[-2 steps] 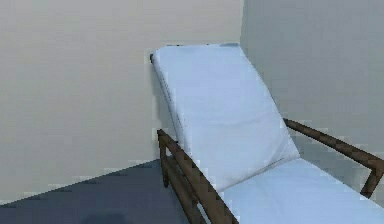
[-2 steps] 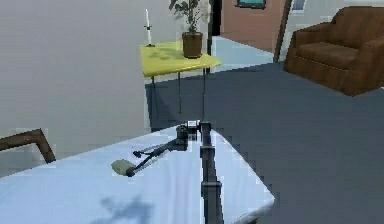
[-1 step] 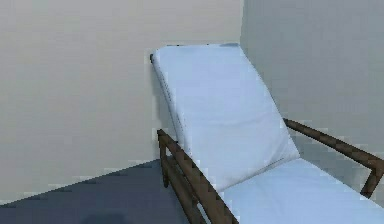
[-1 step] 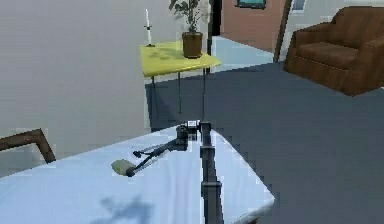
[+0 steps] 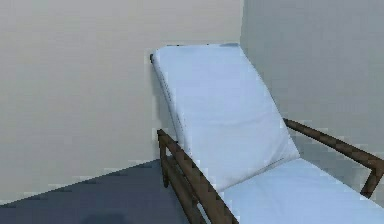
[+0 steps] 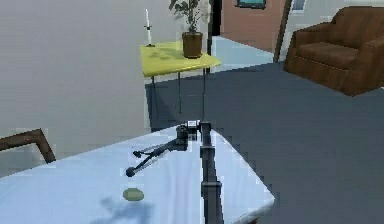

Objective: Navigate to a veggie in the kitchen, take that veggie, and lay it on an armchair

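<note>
A pot [image 6: 192, 45] on the far yellow desk [image 6: 172, 62] holds a leafy plant [image 6: 188, 12]. My end effector [image 6: 133, 164] shows against the armchair [image 5: 230, 120] and its white cushion [image 6: 60, 185]. I cannot tell whether its fingers are apart, together or holding anything. A small greenish blob [image 6: 132, 194], too small to identify, lies on the cushion just nearer than the fingers.

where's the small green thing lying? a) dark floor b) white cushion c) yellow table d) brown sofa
b: the green blob lies on the white cushion, well away from the yellow table and the brown sofa.
</note>
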Tool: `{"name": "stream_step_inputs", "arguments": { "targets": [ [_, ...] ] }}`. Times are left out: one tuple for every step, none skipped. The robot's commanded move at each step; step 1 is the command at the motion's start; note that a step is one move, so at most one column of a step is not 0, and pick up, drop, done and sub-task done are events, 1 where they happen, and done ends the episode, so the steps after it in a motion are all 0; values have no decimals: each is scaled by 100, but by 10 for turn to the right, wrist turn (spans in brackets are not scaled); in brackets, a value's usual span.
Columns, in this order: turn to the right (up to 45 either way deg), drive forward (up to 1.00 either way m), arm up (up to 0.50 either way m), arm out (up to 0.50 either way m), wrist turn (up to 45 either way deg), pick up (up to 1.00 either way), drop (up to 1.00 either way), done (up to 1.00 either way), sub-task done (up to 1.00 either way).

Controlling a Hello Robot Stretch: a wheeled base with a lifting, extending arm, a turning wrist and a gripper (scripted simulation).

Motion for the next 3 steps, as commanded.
{"name": "stream_step_inputs", "arguments": {
  "targets": [
    [0,0,10,0,0,0,0,0,0],
    [0,0,0,-8,0,0,0,0,0],
    [0,0,0,0,0,0,0,100,0]
  ]
}}
